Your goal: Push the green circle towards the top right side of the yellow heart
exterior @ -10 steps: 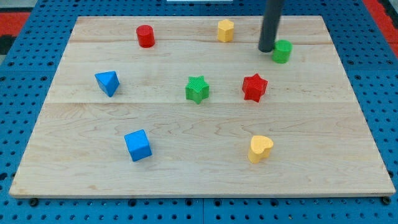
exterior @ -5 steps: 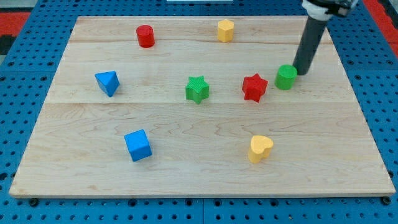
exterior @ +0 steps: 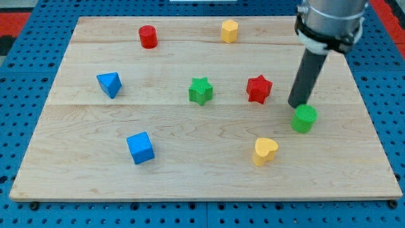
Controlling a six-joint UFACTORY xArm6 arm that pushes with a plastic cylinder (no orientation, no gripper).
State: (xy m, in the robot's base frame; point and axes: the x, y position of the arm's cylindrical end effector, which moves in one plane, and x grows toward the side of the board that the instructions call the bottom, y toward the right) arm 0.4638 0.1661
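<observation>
The green circle (exterior: 304, 118) is a short green cylinder on the right part of the wooden board. It lies up and to the right of the yellow heart (exterior: 264, 151), about a block's width away from it. My tip (exterior: 296, 104) stands just above and slightly left of the green circle, touching or nearly touching its top-left edge. The dark rod rises from there toward the view's top right.
A red star (exterior: 259, 88) sits left of the rod, a green star (exterior: 200, 90) further left. A blue triangle (exterior: 109, 83) and blue cube (exterior: 140, 147) are on the left. A red cylinder (exterior: 148, 36) and yellow hexagon (exterior: 230, 30) are near the top edge.
The green circle has been pushed down the board from near the top right to beside the red star, then to just above-right of the yellow heart. My tip followed it down.
</observation>
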